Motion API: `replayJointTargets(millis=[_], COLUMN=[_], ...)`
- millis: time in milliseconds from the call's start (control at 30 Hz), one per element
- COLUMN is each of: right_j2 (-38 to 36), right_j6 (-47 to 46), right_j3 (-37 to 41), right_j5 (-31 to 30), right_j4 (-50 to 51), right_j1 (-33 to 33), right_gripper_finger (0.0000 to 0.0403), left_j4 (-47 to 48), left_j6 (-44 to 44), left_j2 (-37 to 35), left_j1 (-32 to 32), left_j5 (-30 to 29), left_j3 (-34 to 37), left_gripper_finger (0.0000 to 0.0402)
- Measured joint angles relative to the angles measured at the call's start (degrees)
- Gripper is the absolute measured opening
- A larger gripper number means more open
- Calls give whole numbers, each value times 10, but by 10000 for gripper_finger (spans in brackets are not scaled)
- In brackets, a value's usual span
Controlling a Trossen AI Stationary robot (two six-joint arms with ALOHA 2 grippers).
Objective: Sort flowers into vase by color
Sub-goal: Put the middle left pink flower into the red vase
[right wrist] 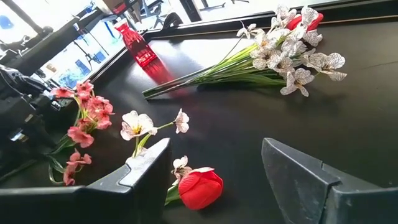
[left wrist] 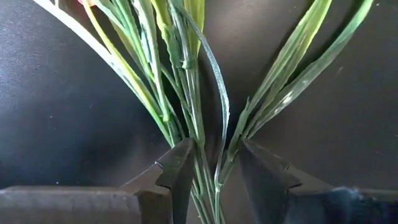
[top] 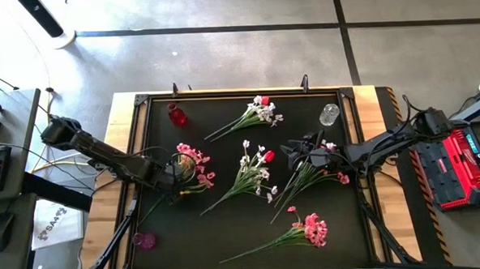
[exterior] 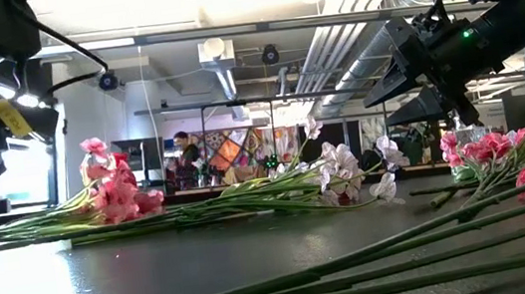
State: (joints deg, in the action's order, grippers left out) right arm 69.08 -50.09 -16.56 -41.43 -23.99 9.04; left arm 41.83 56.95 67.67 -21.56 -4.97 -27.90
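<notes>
Several flower sprays lie flat on the black table top (top: 228, 224). My left gripper (top: 170, 175) is low over the stems of a pink spray (top: 195, 163). In the left wrist view it is open (left wrist: 214, 177), one finger on either side of the green stems (left wrist: 202, 155). My right gripper (top: 299, 154) is open and hovers above the table, off the blossom end of a mixed spray (top: 311, 176). In its wrist view a red tulip bud (right wrist: 200, 188) lies below and between its fingers (right wrist: 214, 171). A white spray (top: 259, 111) lies at the far side and a pink one (top: 309, 229) at the near side. My left gripper has the pink spray's stems (left wrist: 198, 163) between its open fingers, which come down from above and lie across them. One finger (left wrist: 177, 171) stands right against the stems; I cannot tell whether it touches them. The stems lie on the table.
A red vase (top: 176, 114) and a clear glass vase (top: 329, 114) stand near the far edge, and a pink vase (top: 144, 240) near the left near corner. A white-and-red spray (top: 254, 173) lies mid-table between the arms. A raised frame (top: 238, 92) borders the black top.
</notes>
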Motion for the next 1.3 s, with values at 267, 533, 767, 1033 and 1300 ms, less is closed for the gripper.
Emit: replayJointTargets(millis=[267,533,767,1033,1300], right_j2=[0,0,0,0,0], right_j6=[-2,-20,-25,-26,-26], right_j3=[0,0,0,0,0], right_j5=[0,5,21,35,35], right_j4=[4,17,23,24,24], right_j1=[0,0,0,0,0], right_gripper_finger=[236,236,236,236,236], left_j4=[-13,-28,-34,-112,-306], left_j6=[-1,-33,-103,-191,-409], left_j2=[11,-8,-35,-88,-163], left_j1=[0,0,3,29,133], left_j5=[0,-21,-106,-289,-471], left_j3=[0,-27,-76,-85,-85], left_gripper_finger=[40,12,3,1,0])
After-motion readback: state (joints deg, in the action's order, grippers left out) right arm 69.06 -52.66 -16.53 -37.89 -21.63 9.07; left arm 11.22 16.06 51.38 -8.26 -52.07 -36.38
